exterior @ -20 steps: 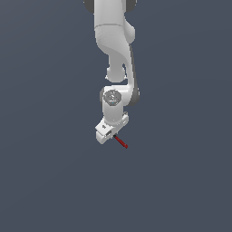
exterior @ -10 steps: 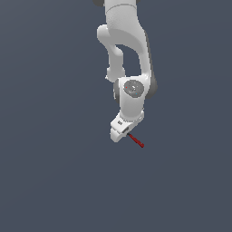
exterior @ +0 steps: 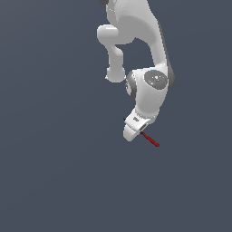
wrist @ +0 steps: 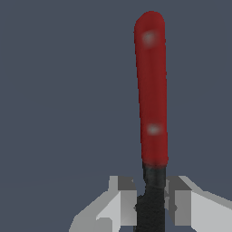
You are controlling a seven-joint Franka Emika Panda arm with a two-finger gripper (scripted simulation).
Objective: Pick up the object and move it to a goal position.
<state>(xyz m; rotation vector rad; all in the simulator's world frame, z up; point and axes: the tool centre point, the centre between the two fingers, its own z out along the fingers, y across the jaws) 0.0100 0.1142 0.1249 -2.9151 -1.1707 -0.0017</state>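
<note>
The gripper (wrist: 152, 204) is closed on the black end of the thin rod (wrist: 152, 90), and the red end sticks out free beyond the fingers (wrist: 124, 199). In the exterior view the rod (exterior: 151, 140) hangs below the arm, pointing to that view's right. To carry it well, I would keep the grip firm and move smoothly, because such a thin rod may slip or turn between the fingers.
</note>
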